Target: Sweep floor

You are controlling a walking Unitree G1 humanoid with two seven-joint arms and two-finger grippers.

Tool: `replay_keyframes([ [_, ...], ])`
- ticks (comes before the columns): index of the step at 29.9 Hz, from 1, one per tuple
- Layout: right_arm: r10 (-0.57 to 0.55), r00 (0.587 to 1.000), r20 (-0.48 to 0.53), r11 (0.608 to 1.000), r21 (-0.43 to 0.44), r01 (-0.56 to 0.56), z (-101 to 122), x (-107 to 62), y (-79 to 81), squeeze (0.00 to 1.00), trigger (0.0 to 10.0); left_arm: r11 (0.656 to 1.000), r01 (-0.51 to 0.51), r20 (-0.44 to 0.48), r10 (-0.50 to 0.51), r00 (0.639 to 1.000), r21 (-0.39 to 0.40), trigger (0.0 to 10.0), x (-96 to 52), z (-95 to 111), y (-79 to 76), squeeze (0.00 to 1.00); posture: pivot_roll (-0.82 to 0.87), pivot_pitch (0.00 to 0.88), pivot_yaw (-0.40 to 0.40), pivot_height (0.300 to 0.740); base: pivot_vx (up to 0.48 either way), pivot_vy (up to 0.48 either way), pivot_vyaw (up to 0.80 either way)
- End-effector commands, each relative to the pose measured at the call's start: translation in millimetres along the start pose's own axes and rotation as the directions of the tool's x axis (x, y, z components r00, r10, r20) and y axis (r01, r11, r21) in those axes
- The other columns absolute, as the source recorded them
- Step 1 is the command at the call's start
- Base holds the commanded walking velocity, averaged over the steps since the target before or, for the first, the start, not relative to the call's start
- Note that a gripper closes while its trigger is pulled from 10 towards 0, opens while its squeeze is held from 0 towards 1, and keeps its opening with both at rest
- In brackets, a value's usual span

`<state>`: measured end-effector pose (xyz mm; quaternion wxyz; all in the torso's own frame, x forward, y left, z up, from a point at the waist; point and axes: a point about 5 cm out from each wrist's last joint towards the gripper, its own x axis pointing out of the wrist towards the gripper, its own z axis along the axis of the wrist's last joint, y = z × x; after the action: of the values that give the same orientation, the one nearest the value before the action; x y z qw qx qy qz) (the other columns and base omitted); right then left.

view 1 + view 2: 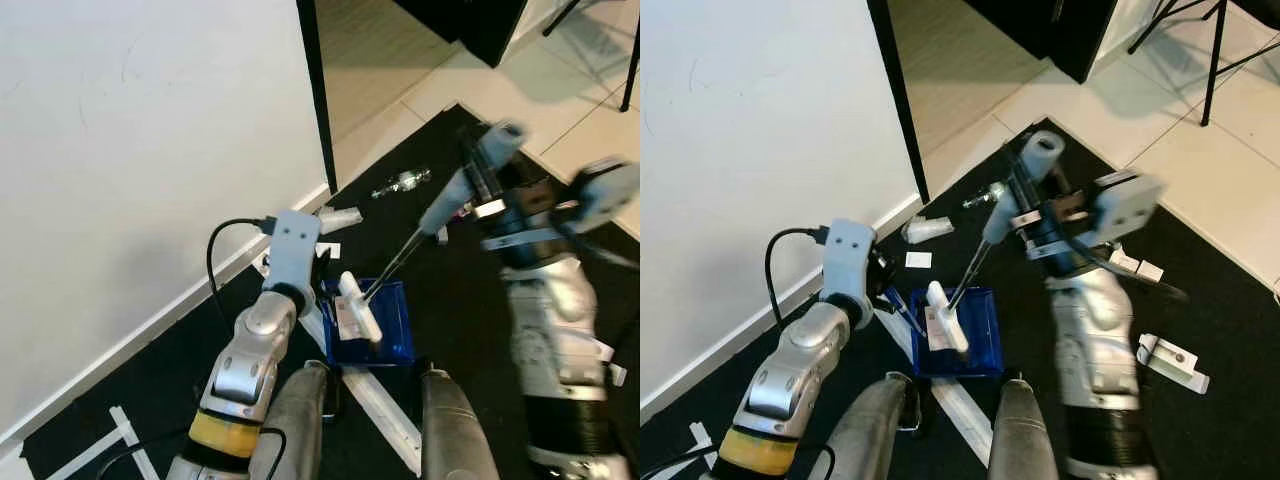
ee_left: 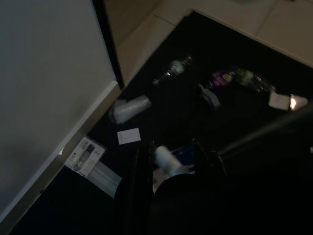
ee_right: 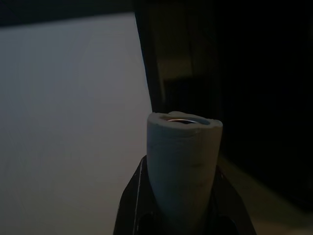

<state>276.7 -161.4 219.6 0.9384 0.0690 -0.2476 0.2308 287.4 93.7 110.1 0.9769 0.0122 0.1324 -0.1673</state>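
Observation:
A blue dustpan [image 1: 385, 335] lies on the black mat [image 1: 450, 300] in front of me, with a white brush head [image 1: 358, 308] and a scrap of paper resting in it. My right gripper [image 1: 1028, 212] is shut on the broom's grey handle [image 3: 183, 161], held high, and the thin pole [image 1: 395, 260] slants down into the pan. At the pan's far left corner, my left gripper [image 1: 883, 280] looks shut on its thin blue handle [image 1: 902, 310]. Its fingers [image 2: 139, 181] appear dark in the left wrist view.
Litter lies on the mat: a clear bottle [image 1: 400, 183], a crumpled wrapper [image 1: 340, 215], a white card [image 1: 918, 260], and white packets [image 1: 1170, 360] on the right. A white wall [image 1: 150, 150] and black door frame [image 1: 318, 100] stand on the left, with tiled floor [image 1: 1200, 160] beyond.

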Motion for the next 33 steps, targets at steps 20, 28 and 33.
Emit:
replay_keyframes([
  [20, -0.302, 0.901, -0.31, 0.951, -0.159, 0.264, -31.1, -57.3, -45.6, 0.0, 10.0, 0.981, -0.117, 0.088, 0.132, 0.987, -0.154, 10.0, 6.3, 22.9, 50.2, 0.0, -0.08, 0.238, 0.06, 0.74, 0.0, 0.0, 0.0],
  [28, -0.53, 0.695, -0.486, 0.84, -0.189, 0.509, -69.3, -84.2, -73.4, 0.0, 10.0, 0.998, -0.018, 0.195, 0.031, 0.98, -0.067, 10.0, -0.9, 37.4, 31.6, 0.0, -0.09, 0.175, 0.039, 0.74, 0.0, 0.0, 0.0],
  [33, -0.535, 0.696, -0.48, 0.838, -0.197, 0.509, -72.5, -88.1, -72.8, 0.0, 10.0, 0.998, 0.057, 0.183, -0.052, 0.982, -0.024, 10.0, 0.1, 32.7, 20.8, 0.0, -0.11, 0.152, 0.038, 0.74, 0.0, 0.0, 0.0],
])
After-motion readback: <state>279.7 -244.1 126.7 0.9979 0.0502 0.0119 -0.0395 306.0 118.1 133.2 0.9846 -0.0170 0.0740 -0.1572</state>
